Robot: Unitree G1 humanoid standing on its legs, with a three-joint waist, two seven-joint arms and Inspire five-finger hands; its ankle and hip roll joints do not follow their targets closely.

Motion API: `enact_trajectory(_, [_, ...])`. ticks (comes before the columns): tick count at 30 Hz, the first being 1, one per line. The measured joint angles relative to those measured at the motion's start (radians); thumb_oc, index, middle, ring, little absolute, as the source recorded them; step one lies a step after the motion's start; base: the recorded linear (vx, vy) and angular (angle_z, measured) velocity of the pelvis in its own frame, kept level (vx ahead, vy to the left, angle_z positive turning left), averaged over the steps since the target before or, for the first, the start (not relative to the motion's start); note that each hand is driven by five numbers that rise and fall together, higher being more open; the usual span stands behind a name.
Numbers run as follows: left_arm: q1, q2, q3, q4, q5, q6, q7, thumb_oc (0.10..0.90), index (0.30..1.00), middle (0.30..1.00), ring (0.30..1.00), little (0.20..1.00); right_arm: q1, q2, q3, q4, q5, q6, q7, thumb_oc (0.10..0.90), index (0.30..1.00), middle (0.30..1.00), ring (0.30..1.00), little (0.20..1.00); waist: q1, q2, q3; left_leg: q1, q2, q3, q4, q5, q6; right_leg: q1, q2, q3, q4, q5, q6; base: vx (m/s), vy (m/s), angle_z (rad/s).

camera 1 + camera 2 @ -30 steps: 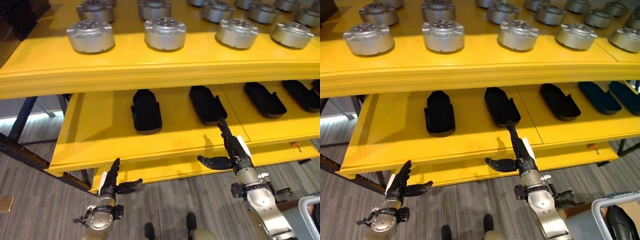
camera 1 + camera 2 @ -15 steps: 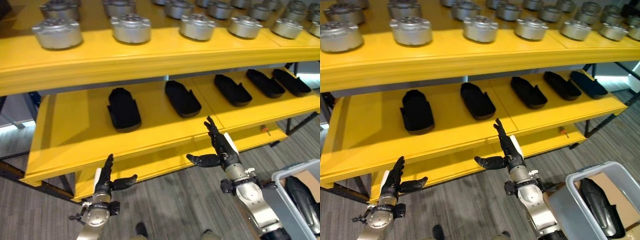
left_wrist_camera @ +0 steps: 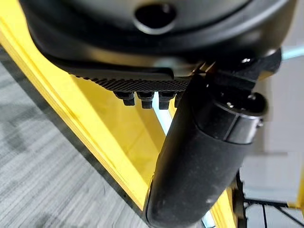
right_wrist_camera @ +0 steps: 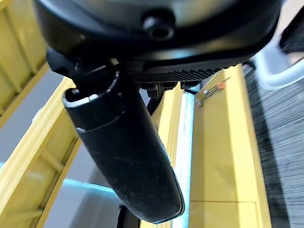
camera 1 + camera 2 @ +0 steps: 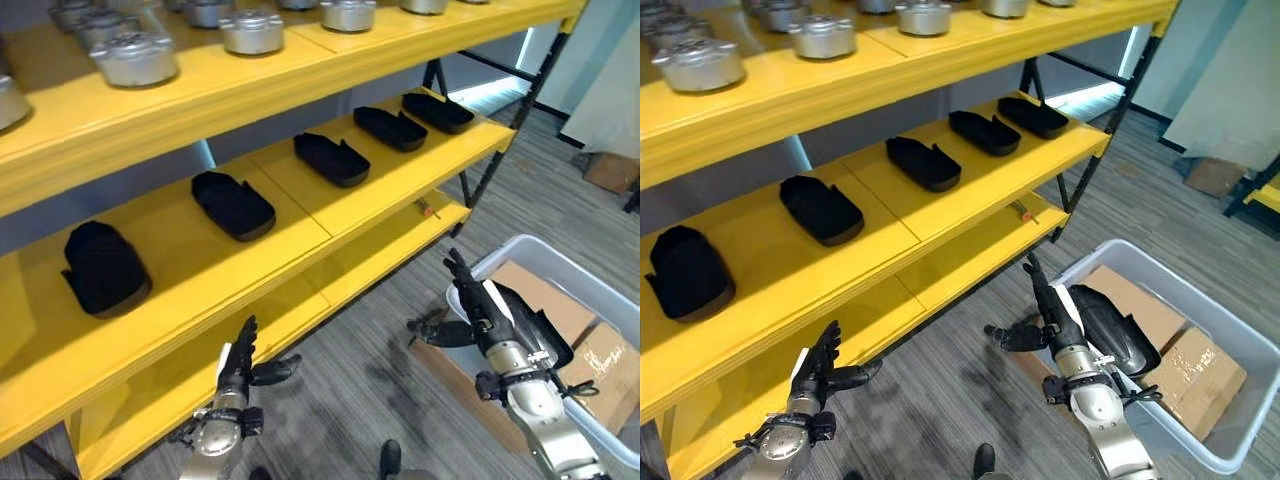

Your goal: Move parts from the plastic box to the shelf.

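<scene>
Now the whole view has swung to the robot's right compared with a second ago, so the camera has turned rather than the parts: the yellow shelf (image 5: 970, 205) slides off to the left and a grey plastic box (image 5: 1230, 345) comes into sight on the floor at the right, sitting over flattened cardboard (image 5: 1185, 365). One dark part (image 5: 1110, 325) lies inside the box against its near-left wall, and five more black parts such as the shelf part (image 5: 923, 163) already sit in a spaced row on the middle level, with silver round housings (image 5: 823, 36) on the level above. I judge this as the turn back to the box for the next pick, with nothing being carried. The right hand (image 5: 1052, 318) hangs with fingers straight and thumb spread, empty, just beside the box's near rim and right by the dark part; the left hand (image 5: 817, 372) is likewise spread and empty, low in front of the bottom shelf level. For room, the floor between the shelf edge and the box is bare carpet, so the arm has free space to swing. The box wall stands between the hand and the part, so the reach probably has to go over the rim and down. A small orange-tipped tool (image 5: 1025, 213) lies on the lower level near its right end.
</scene>
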Motion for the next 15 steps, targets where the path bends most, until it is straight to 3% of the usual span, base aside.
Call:
enact_trajectory(2, [0.005,0.009,0.01,0.026,0.0,0.001,0.0,0.9,1.0,1.0,1.0,1.0,0.023,0.023,0.001,-0.001,0.002,-0.001,0.005,0.9,1.0,1.0,1.0,1.0,0.011,-0.026,-0.002,0.006,0.017,-0.023,0.076,0.024,0.028,-0.007,0.004,0.045,0.036,-0.027,-0.021,-0.05,-0.071,-0.68])
enact_trajectory(3, [0.007,0.011,0.009,0.029,-0.001,0.001,0.002,0.9,1.0,1.0,1.0,1.0,0.026,0.03,-0.001,-0.002,0.009,-0.01,0.004,0.9,1.0,1.0,1.0,1.0,0.018,-0.039,-0.001,-0.005,0.014,-0.09,0.124,0.032,0.029,-0.012,0.008,0.088,0.047,-0.031,-0.039,-0.02,-0.039,-0.89])
enact_trajectory(4, [0.002,0.01,0.006,0.038,-0.001,0.001,0.003,0.9,1.0,1.0,1.0,1.0,0.025,0.037,-0.005,0.0,0.01,-0.018,0.001,0.9,1.0,1.0,1.0,1.0,0.035,-0.056,0.005,-0.033,-0.005,-0.205,0.201,0.033,0.041,-0.021,0.005,0.14,0.056,-0.03,-0.052,0.01,-0.036,-1.05])
enact_trajectory(5, [0.002,0.007,0.002,0.04,-0.001,0.001,0.001,0.9,1.0,1.0,1.0,1.0,0.021,0.035,-0.005,-0.003,0.01,-0.019,-0.003,0.9,1.0,1.0,1.0,1.0,0.048,-0.07,0.008,-0.059,-0.028,-0.283,0.237,-0.01,0.012,-0.017,-0.015,0.151,0.047,-0.013,-0.056,0.08,-0.065,-1.08])
enact_trajectory(6, [-0.02,-0.013,-0.029,0.049,-0.001,0.0,-0.008,0.9,1.0,1.0,1.0,1.0,0.025,0.033,-0.043,-0.008,0.013,-0.02,-0.006,0.9,1.0,1.0,1.0,1.0,0.04,-0.094,0.018,-0.11,-0.17,-0.426,0.227,-0.129,-0.019,-0.022,-0.047,0.193,0.012,-0.004,-0.06,0.11,-0.026,-0.79])
enact_trajectory(8, [-0.027,-0.035,-0.054,0.048,-0.001,-0.002,-0.023,0.9,1.0,1.0,1.0,1.0,0.026,0.034,-0.075,-0.008,0.021,-0.02,-0.011,0.9,1.0,1.0,1.0,1.0,0.04,-0.092,0.019,-0.159,-0.304,-0.45,0.192,-0.179,0.03,-0.027,-0.064,0.2,-0.006,-0.004,-0.061,0.11,0.01,-0.52])
enact_trajectory(9, [-0.028,-0.035,-0.063,0.047,-0.001,-0.002,-0.026,0.9,1.0,1.0,1.0,1.0,0.024,0.034,-0.076,-0.008,0.028,-0.02,-0.015,0.9,1.0,1.0,1.0,1.0,0.041,-0.091,0.018,-0.172,-0.356,-0.464,0.176,-0.19,0.049,-0.039,-0.064,0.201,0.001,-0.004,-0.06,0.09,0.029,-0.42])
enact_trajectory(10, [-0.028,-0.035,-0.064,0.047,-0.001,-0.002,-0.026,0.9,1.0,1.0,1.0,1.0,0.021,0.034,-0.076,-0.009,0.028,-0.02,-0.015,0.9,1.0,1.0,1.0,1.0,0.041,-0.091,0.018,-0.179,-0.379,-0.475,0.167,-0.194,0.057,-0.045,-0.063,0.201,0.009,-0.004,-0.06,0.07,0.06,-1.05])
enact_trajectory(11, [-0.027,-0.03,-0.059,0.045,-0.001,-0.002,-0.022,0.9,1.0,1.0,1.0,1.0,0.017,0.038,-0.05,-0.018,0.027,-0.021,-0.016,0.9,1.0,1.0,1.0,1.0,0.045,-0.052,0.009,-0.212,-0.445,-0.574,0.156,-0.217,0.132,-0.087,-0.003,0.244,0.04,-0.01,-0.048,0.05,0.049,-1.29])
enact_trajectory(13, [-0.022,-0.011,-0.045,0.043,-0.001,-0.002,-0.014,0.9,1.0,1.0,1.0,1.0,0.007,0.058,-0.004,-0.02,0.027,-0.021,-0.013,0.9,1.0,1.0,1.0,1.0,0.06,-0.065,0.013,-0.222,-0.441,-0.583,0.154,-0.203,0.144,-0.095,0.027,0.291,0.041,-0.022,-0.012,0.08,0.095,-1.32])
enact_trajectory(14, [-0.024,0.012,-0.045,0.044,-0.001,-0.003,-0.016,0.9,1.0,1.0,1.0,1.0,0.008,0.067,0.024,-0.021,0.027,-0.023,-0.001,0.9,1.0,1.0,1.0,1.0,0.064,-0.072,0.017,-0.212,-0.435,-0.574,0.122,-0.183,0.152,-0.132,0.046,0.351,0.09,-0.05,0.008,0.15,0.154,-0.67])
enact_trajectory(15, [-0.021,0.023,-0.053,0.041,-0.001,-0.002,-0.017,0.9,1.0,1.0,1.0,1.0,0.018,0.076,0.024,-0.021,0.027,-0.021,0.006,0.9,1.0,1.0,1.0,1.0,0.05,-0.072,0.016,-0.193,-0.425,-0.555,0.081,-0.148,0.151,-0.12,0.046,0.35,0.116,-0.071,0.008,0.2,0.171,-0.4])
